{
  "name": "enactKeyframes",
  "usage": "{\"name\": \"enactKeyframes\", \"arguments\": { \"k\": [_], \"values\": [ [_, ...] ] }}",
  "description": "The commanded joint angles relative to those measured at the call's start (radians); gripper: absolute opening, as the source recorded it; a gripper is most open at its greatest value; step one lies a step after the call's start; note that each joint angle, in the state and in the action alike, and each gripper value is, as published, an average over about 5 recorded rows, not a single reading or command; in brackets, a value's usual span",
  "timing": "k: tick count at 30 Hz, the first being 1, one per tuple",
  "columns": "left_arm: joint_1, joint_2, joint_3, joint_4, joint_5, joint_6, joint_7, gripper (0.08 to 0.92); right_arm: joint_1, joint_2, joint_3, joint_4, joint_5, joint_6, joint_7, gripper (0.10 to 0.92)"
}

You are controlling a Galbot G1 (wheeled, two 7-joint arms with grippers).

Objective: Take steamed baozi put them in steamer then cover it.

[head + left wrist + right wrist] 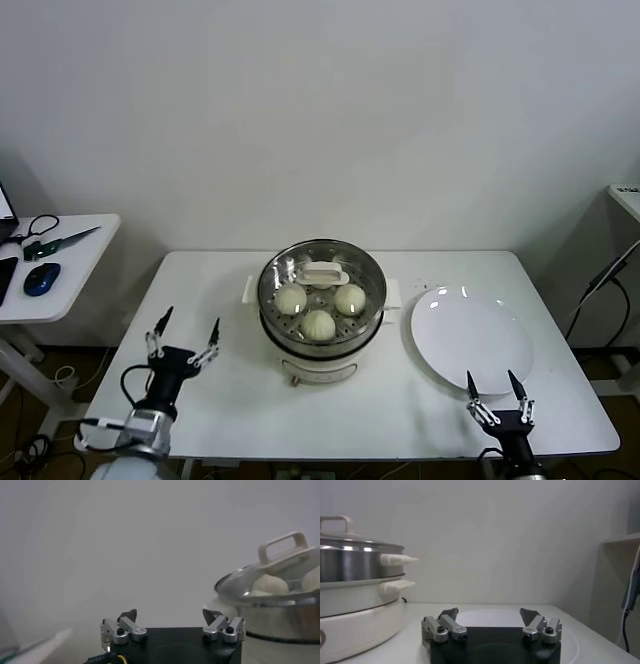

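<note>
Both grippers sit at your near edge of the white table (220,400). Left gripper (183,338) hovers over the near-left part of the worktop, fingers spread wide, nothing between them; the left wrist view shows the same gap. Right gripper (497,391) is at the near-right edge, just in front of the white plate (470,335), jaws also apart and empty. You'll find the steamer (321,330) at the table's centre, closer to the far edge than the grippers, white base under the steel pot. Glass cover (322,283) is on it, cream handle on top. Three steamed baozi (319,324) are visible through the glass; a fourth can't be made out under the handle. Plate lies right of the steamer, near but apart.
</note>
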Motion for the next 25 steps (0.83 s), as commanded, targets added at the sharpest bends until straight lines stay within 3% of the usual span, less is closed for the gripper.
{"name": "enactKeyframes", "arguments": {
  "k": [1, 8, 25],
  "values": [
    [0.127, -0.024, -0.109, 0.136, -0.262, -0.237, 0.005, 0.823, 0.017, 0.001, -0.005, -0.011, 0.023, -0.004, -0.005, 0.823],
    [0.113, -0.066, -0.075, 0.193, -0.230, -0.256, 0.035, 0.823, 0.024, -0.006, -0.013, -0.019, 0.038, 0.000, -0.004, 0.823],
    [0.121, -0.087, -0.067, 0.174, -0.211, -0.250, 0.061, 0.823, 0.026, -0.009, -0.024, -0.023, 0.045, -0.002, -0.003, 0.823]
  ]
}}
